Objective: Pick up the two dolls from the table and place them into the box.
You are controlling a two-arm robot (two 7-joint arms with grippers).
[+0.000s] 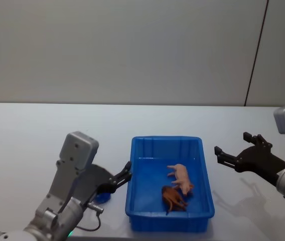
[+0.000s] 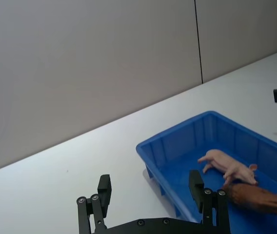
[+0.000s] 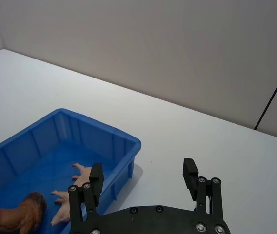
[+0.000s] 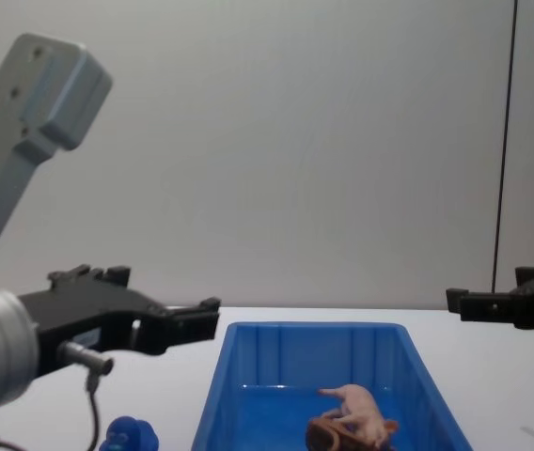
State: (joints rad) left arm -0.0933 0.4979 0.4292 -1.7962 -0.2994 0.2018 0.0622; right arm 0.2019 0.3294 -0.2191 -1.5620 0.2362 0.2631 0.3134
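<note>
Pig [image 1: 181, 176] and brown animal [image 1: 173, 197] in box [image 1: 167, 223]; left tool [image 1: 127, 173], right tool [image 1: 218, 155] open.

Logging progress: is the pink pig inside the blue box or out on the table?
Inside. The pink pig lies on the floor of the box, beside the brown animal, with the blue walls around it.

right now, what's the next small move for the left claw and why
Probably lower the left claw onto the blue figure, which sits on the table beneath it, left of the bin. That claw is open and empty, and the pig and brown animal already lie in the bin. The right claw hangs open right of the bin.
</note>
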